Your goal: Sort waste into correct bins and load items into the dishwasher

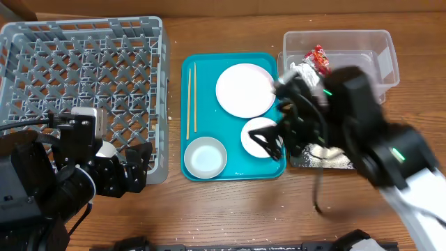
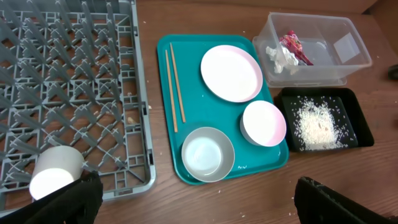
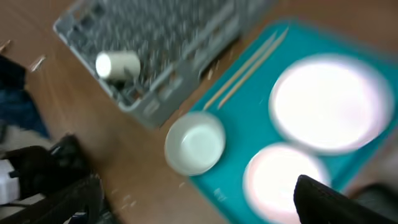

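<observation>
Two grippers overhead: the right gripper (image 1: pixel 268 143) hovers over the small round white bowl (image 1: pixel 256 129) on the flat teal tray (image 1: pixel 205 104), with the left gripper (image 1: pixel 132 171) well to its left. Left wrist: fingers spread wide, empty. Right wrist: blurred, fingers spread, empty, plate just ahead.

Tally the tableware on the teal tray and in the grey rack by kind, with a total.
Plates: 1, the large plate
Bowls: 2, the grey-rimmed bowl and the small white bowl
Cups: 1, the white cup on its side in the dish rack
Sticks: 2, the wooden chopsticks
Total: 6
</observation>
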{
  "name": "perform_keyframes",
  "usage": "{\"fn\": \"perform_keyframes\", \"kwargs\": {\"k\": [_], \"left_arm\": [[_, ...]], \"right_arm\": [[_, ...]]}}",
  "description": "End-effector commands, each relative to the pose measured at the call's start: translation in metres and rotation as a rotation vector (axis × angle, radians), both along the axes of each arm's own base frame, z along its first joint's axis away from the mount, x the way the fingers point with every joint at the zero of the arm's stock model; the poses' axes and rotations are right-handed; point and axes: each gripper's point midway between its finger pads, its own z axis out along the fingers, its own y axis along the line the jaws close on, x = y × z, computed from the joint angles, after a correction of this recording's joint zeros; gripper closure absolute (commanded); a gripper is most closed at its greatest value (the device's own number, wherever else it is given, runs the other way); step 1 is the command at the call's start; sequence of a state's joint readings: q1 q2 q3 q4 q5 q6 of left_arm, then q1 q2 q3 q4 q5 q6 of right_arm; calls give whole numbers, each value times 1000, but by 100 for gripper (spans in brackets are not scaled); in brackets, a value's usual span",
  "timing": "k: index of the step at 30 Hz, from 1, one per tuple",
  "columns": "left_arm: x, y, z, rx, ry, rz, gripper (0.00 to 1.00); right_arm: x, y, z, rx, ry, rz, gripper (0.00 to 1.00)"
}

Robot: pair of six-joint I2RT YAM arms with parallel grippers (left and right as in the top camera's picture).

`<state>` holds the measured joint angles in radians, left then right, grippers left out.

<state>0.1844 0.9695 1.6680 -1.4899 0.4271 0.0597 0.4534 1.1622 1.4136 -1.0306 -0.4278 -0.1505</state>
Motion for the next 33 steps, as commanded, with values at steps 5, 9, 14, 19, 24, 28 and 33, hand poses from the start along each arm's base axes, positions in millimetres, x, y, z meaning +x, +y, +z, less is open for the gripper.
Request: {"fn": "perform_keyframes", "kwargs": {"k": [5,9,14,19,24,28,33], "left_arm": [[-1,-2,4,16,-21,-21,0],[-1,-2,4,16,-21,-21,0],[-1,-2,4,16,-21,-21,0],[-1,-2,4,16,-21,-21,0],[-1,-2,4,16,-21,-22,0],[-1,-2,4,16,-21,-22,0],[-1,-2,4,16,-21,-22,0]], "right_arm": [[-28,-80,73,-90,-490,-186,0],[-36,-119,69,-91,-578,-346,0],[-35,-153,19,-121,-583,-493,0],[-31,-163,-27,-110,-619,-544,0],[-29,-158,-73,-84,-669,-520,0],[-26,-156,-106,-29,-673,-530,0],[-19,-156,-137,70,-632,-575,0]]}}
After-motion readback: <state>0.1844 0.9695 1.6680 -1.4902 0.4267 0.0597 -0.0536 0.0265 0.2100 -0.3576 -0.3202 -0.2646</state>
